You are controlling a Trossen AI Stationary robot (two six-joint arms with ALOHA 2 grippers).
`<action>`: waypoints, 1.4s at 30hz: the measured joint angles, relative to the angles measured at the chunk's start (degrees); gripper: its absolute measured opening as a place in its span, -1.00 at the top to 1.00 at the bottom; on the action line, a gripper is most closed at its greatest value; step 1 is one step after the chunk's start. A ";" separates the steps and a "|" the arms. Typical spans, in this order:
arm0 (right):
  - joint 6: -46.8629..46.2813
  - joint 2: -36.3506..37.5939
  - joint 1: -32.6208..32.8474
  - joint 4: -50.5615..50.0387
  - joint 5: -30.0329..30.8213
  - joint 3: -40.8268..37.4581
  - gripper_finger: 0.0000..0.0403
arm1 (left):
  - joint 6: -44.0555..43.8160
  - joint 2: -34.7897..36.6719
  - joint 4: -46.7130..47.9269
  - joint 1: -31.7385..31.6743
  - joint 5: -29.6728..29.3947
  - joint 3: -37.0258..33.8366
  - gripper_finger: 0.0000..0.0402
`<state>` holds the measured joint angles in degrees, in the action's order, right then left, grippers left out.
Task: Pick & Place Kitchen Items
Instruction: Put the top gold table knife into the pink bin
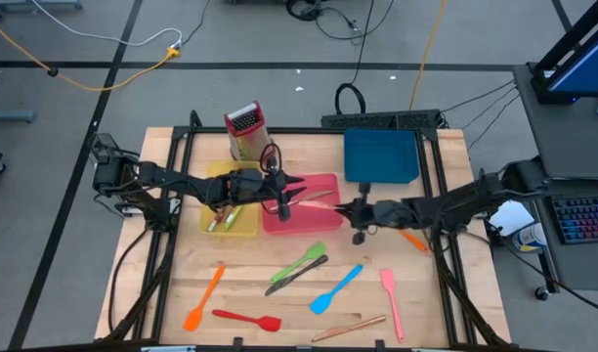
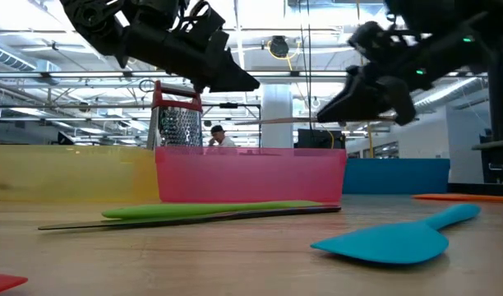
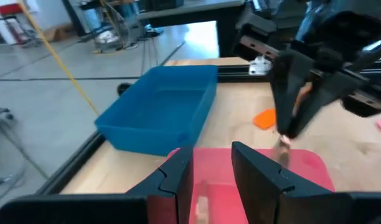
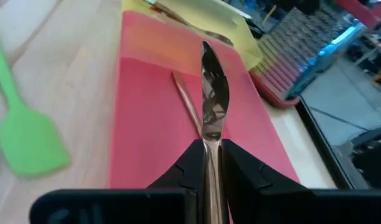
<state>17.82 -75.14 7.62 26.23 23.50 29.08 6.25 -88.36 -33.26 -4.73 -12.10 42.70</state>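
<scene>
My right gripper (image 1: 346,209) is shut on a copper-coloured knife (image 4: 213,99) whose blade reaches out over the pink tray (image 1: 323,217). In the low view the knife (image 2: 286,121) hangs level above the tray's rim. A second slim copper piece (image 4: 187,106) lies in the pink tray. My left gripper (image 3: 213,163) is open and empty above the same tray, at its left part (image 1: 287,191). Several utensils lie on the table nearer the front: a green spatula (image 1: 305,258), a dark knife (image 1: 293,277), a blue spatula (image 1: 335,288), a pink spatula (image 1: 392,303). My right gripper pinches the knife's handle (image 4: 209,151) between its two fingers. The knife lies along the fingers and points ahead of them, toward the table's left. It is lifted clear and about level, with its blade over the pink tray.
A yellow tray (image 1: 242,223) with utensils adjoins the pink tray on the left; a grater (image 1: 246,130) stands behind it. A blue tray (image 1: 380,156) sits at the far right. An orange spatula (image 1: 203,298), a red spatula (image 1: 248,319) and a copper-coloured piece (image 1: 350,328) lie near the front edge.
</scene>
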 joint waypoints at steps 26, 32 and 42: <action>6.95 -26.82 -9.15 3.60 -18.63 16.49 0.81 | 1.04 0.00 0.61 -0.07 -13.12 0.00 0.43; 6.37 -29.68 -10.06 5.73 -19.95 16.74 0.82 | 1.04 0.00 1.10 -0.07 -13.05 0.00 0.43; 2.15 -29.67 -10.74 4.94 -19.51 16.74 0.78 | 1.13 0.00 2.16 -0.07 -13.03 0.00 0.43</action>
<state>19.97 -104.81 -3.12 31.18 3.99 45.82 7.38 -88.36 -31.09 -4.80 -25.12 42.70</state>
